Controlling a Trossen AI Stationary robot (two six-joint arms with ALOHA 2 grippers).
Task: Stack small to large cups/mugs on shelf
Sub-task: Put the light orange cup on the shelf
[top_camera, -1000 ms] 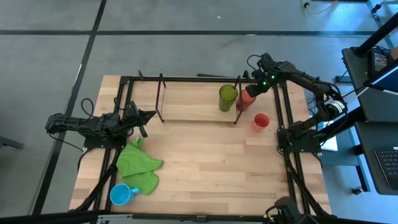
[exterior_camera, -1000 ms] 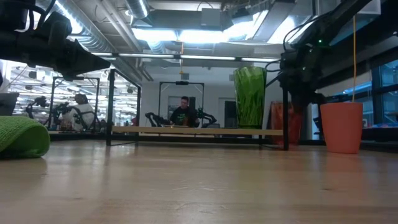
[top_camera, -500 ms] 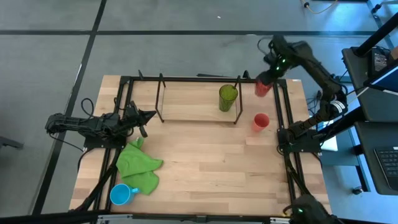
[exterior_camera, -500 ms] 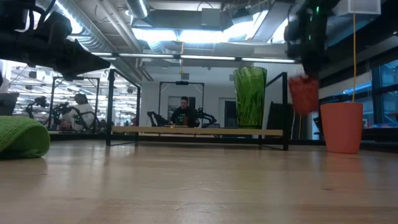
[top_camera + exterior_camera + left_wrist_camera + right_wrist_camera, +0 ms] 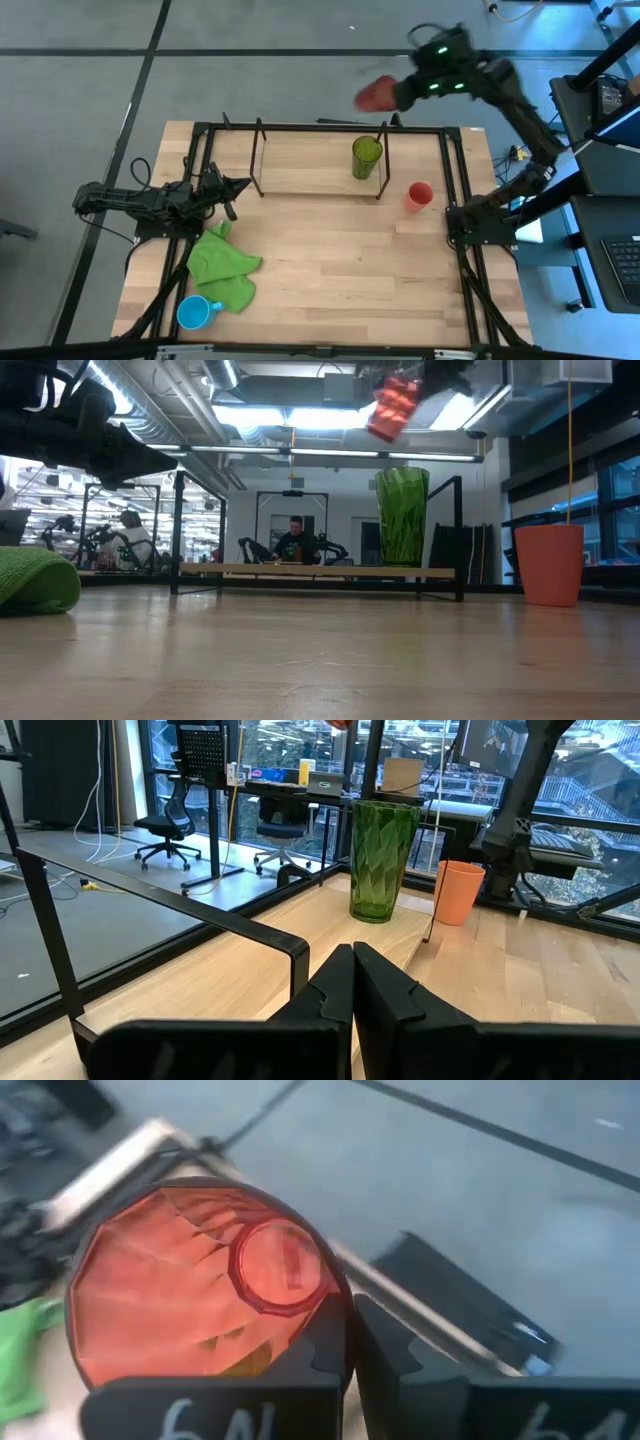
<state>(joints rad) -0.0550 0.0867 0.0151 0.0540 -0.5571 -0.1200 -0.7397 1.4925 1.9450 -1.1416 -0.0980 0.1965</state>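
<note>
Mug [image 5: 193, 312] in light blue waits at the table's near-left corner, well apart from the shelf [image 5: 300, 190]; left gripper [image 5: 240, 185], clenched and empty, rests beside the shelf's left end. On the shelf's right end stands the green tumbler [image 5: 366, 157], the small red cup [image 5: 419, 195] on the table to its right. Right gripper [image 5: 400, 93] holds the red-orange tumbler [image 5: 377, 93] tilted, high above the shelf. Judged step: carrying it in; next, righting and lowering it beside the green one.
</note>
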